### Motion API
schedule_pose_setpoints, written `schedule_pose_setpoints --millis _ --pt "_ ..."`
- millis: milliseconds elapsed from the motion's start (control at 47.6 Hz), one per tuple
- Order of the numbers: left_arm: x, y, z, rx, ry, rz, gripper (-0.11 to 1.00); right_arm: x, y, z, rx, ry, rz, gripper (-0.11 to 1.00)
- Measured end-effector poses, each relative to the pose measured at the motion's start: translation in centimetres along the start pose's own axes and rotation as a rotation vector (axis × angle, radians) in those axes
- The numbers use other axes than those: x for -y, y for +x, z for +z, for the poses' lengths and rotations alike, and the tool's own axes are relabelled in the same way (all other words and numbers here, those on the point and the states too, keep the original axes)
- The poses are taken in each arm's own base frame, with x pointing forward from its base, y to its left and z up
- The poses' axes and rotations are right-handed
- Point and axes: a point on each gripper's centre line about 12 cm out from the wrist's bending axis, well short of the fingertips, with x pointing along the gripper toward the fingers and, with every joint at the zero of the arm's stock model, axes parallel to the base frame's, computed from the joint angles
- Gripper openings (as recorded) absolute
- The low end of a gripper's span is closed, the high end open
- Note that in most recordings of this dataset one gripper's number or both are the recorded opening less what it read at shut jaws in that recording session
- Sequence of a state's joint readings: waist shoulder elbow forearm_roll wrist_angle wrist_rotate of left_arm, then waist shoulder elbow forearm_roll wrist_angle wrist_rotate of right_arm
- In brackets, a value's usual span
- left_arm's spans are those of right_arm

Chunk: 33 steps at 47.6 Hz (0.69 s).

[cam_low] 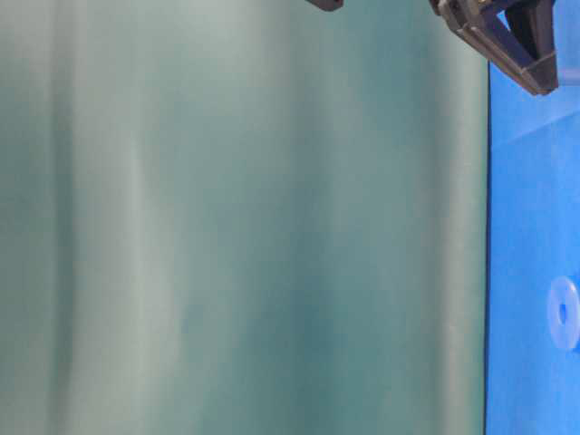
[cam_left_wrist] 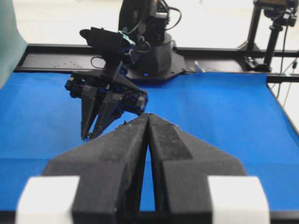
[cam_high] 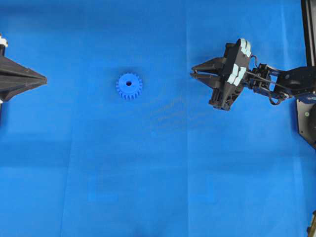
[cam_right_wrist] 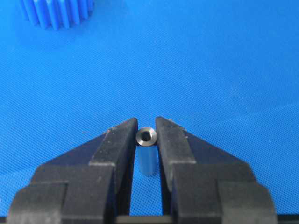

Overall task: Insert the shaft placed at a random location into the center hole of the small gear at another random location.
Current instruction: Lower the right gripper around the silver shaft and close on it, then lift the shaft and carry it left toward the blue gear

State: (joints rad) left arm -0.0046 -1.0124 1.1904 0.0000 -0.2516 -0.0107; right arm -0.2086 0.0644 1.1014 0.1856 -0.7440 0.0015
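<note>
Tiny silvery-grey metal shaft (cam_right_wrist: pixel 146 154): short cylinder with a shiny round end face and a small dark recess in its middle, seen end-on in the right wrist view. It sits between the two black fingers of the right pincer (cam_right_wrist: pixel 146 133), both inner faces pressed against its sides, so the pincer is closed on the shaft. The blue mat (cam_right_wrist: pixel 210 60) shows behind it. In the overhead view the shaft itself is too small to make out.

Small bright blue plastic toothed gear (cam_high: pixel 129 86) lies flat on the blue desk mat, left of centre in the overhead view, well apart from both pincers. Its dark round center hole (cam_high: pixel 129 83) faces up in the raised hub. In the right wrist view only the gear's teeth show at the top left edge (cam_right_wrist: pixel 56 11).

Right pincer (cam_high: pixel 193 74) points leftward toward the gear, tips tilted down at the mat, arm coming in from the right edge.

Left pincer (cam_high: pixel 43 78) sits at the left edge of the overhead view, pointing right, its black fingers together with only a thin seam in the left wrist view (cam_left_wrist: pixel 148 122), gripping nothing.
</note>
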Motion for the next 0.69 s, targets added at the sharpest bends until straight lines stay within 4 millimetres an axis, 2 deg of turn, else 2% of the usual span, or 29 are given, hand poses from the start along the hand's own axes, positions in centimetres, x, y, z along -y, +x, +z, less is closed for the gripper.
schedule_pose_setpoints --millis 168,505,694 --pt "0.0 0.0 0.0 -0.003 -0.002 0.000 0.00 -0.1 -0.2 0.3 0.004 0.002 0.005 0.03" --pt "0.0 0.0 0.0 -0.002 -0.002 0.000 0.00 -0.9 -2.4 5.1 0.055 0.029 0.044 0.03" --pt "0.0 0.0 0.0 -0.002 -0.003 0.002 0.00 -1.0 -2.7 5.3 0.041 0.029 0.048 0.03"
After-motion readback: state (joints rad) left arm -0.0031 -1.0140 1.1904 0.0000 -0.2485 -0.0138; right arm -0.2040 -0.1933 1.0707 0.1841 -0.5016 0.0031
